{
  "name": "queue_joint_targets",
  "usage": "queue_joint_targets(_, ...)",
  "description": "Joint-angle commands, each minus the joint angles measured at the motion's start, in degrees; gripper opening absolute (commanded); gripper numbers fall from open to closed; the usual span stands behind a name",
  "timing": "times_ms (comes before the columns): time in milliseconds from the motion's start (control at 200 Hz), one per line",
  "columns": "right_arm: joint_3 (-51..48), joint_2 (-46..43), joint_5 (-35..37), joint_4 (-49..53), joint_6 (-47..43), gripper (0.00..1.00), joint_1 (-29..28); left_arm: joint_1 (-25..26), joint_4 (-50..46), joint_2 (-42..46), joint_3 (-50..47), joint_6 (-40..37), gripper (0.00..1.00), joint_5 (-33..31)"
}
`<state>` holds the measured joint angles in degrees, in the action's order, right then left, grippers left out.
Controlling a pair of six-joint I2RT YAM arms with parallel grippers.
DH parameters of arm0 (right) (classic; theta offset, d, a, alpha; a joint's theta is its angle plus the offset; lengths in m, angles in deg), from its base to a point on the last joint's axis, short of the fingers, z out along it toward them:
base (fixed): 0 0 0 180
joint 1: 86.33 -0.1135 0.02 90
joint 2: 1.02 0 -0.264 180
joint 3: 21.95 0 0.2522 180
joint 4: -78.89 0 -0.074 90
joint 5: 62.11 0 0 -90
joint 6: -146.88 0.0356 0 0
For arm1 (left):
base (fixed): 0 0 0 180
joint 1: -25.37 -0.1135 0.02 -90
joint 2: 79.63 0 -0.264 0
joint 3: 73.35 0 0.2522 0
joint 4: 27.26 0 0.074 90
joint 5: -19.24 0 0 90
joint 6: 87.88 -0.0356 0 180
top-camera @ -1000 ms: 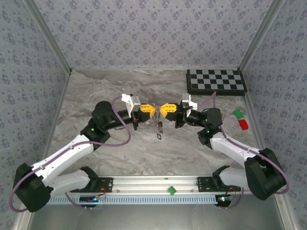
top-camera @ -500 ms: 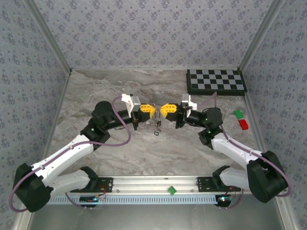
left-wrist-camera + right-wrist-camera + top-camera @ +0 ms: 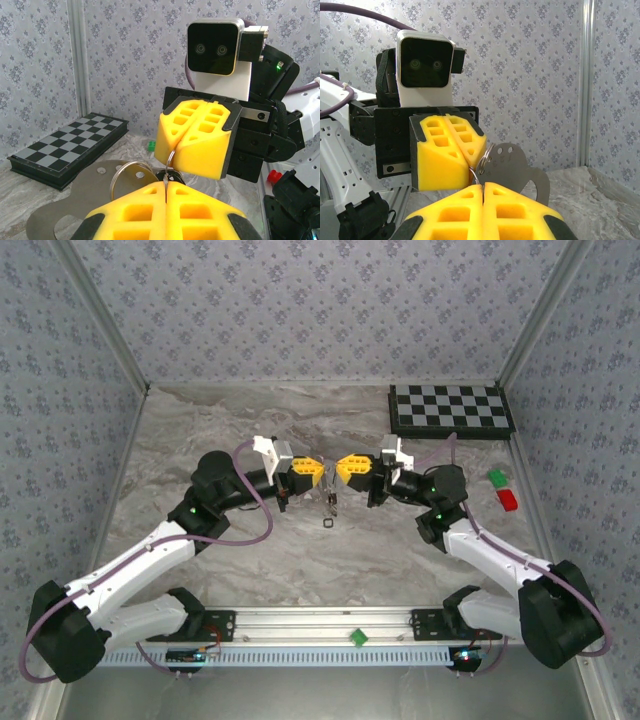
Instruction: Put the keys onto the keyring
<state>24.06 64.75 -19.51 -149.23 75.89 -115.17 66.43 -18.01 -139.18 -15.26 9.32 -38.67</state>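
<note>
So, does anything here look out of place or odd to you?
Nothing stands out: left gripper and right gripper are both shut on the ring, tip to tip above the table, a flat metal tag hanging beside it.

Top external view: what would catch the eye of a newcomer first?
The yellow-fingered left gripper and right gripper meet tip to tip above the middle of the marble table, both shut on a thin keyring. A black-and-white checkerboard lies at the far right corner.
</note>
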Motion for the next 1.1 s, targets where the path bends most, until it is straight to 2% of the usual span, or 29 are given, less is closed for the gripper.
queue_joint_targets(0,1.58,0.27,-1.24,-1.09,-0.22,0.0,0.1,0.23,3.36,1.54,1.67,0.96,0.0,0.29)
queue_joint_targets(1094,1.9,0.76,-1.91,-0.64,-0.92,0.0,-0.84,0.23,3.45,-0.44,2.33,1.76,0.0,2.53)
